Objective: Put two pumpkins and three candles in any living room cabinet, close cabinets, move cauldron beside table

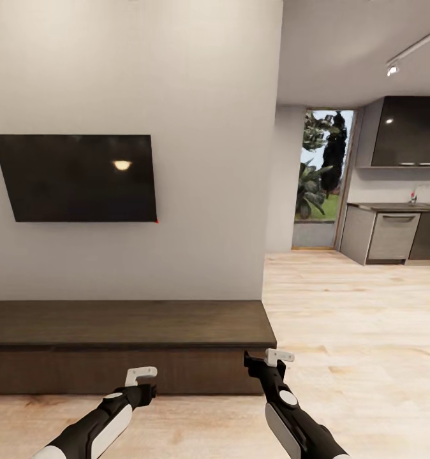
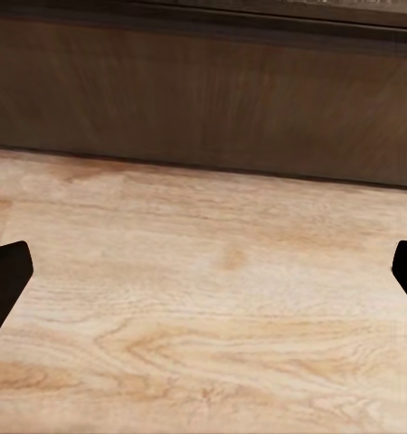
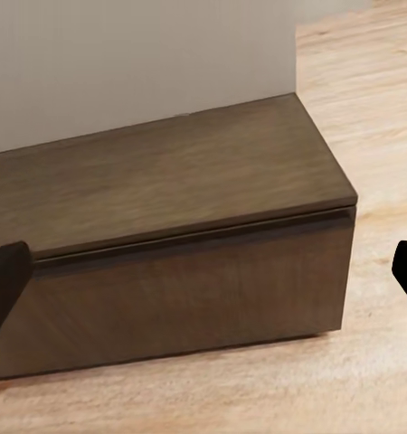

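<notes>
The long, low dark brown cabinet (image 1: 126,324) stands against the white wall, its plain fronts shut and its flat top bare. My left gripper (image 1: 143,382) hangs open well above the floor in front of it. My right gripper (image 1: 268,362) is open near the cabinet's right end. In the left wrist view the cabinet front (image 2: 203,99) lies beyond wooden floor, with the left gripper (image 2: 203,271) holding nothing. The right wrist view looks at the cabinet's right corner (image 3: 185,181), and the right gripper (image 3: 203,271) is empty there too. Pumpkins, candles, cauldron and table are out of view.
A black TV (image 1: 78,177) hangs on the wall above the cabinet. Light wooden floor (image 1: 355,319) stretches to the right towards grey kitchen units (image 1: 393,236) and a glass door (image 1: 320,185) at the back.
</notes>
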